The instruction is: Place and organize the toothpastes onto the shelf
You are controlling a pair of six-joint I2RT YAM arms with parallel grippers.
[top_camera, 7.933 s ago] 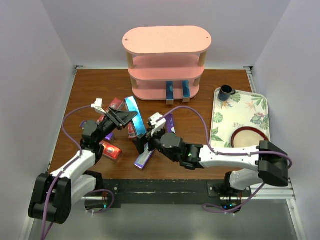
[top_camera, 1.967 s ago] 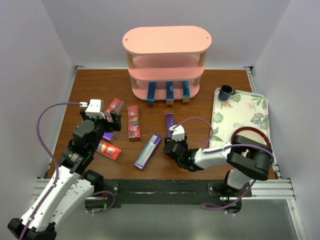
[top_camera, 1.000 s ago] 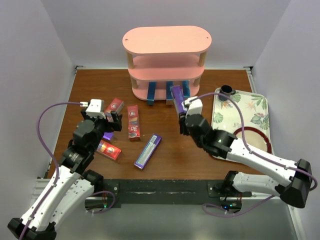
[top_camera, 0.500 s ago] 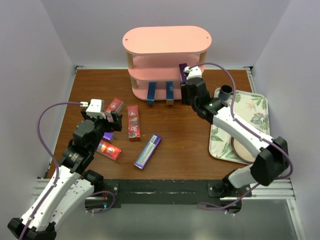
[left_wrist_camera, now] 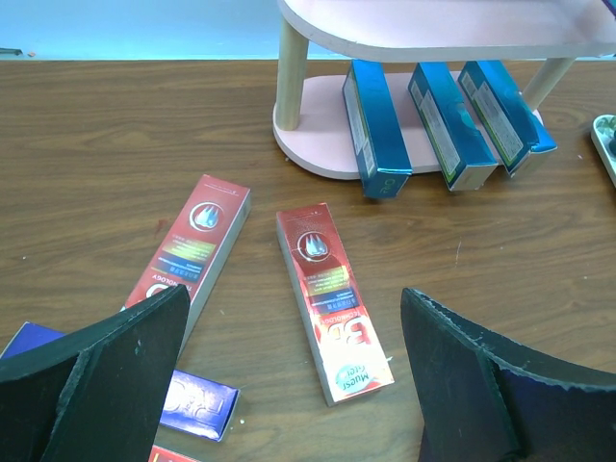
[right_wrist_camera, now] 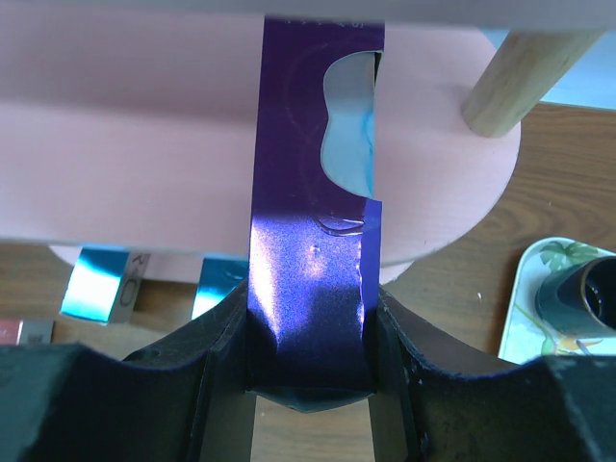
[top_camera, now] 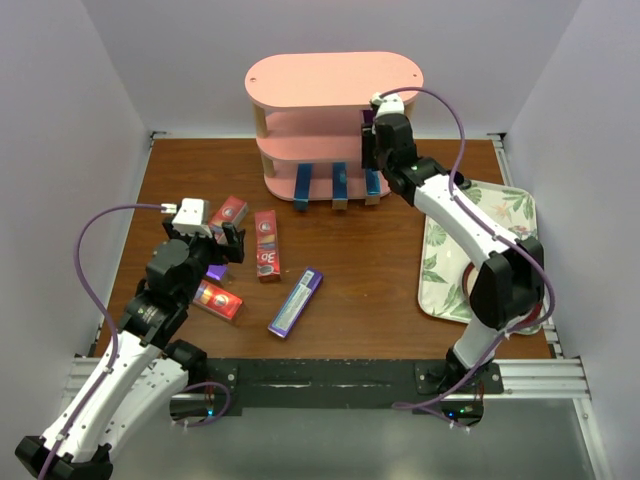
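The right gripper (right_wrist_camera: pixel 310 351) clamps a purple toothpaste carton (right_wrist_camera: pixel 308 144) over the middle board of the shelf (right_wrist_camera: pixel 125 173); the left gripper (left_wrist_camera: pixel 294 375) gapes open.

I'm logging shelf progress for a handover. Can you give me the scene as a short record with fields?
shelf: pink, three tiers, at the back of the table
bottom tier: three blue cartons, side by side
right gripper: shut on a purple carton, its far end over the middle tier
left gripper: open, holding nothing, above the red cartons
loose on table: three red cartons; two purple cartons, one partly under the left gripper
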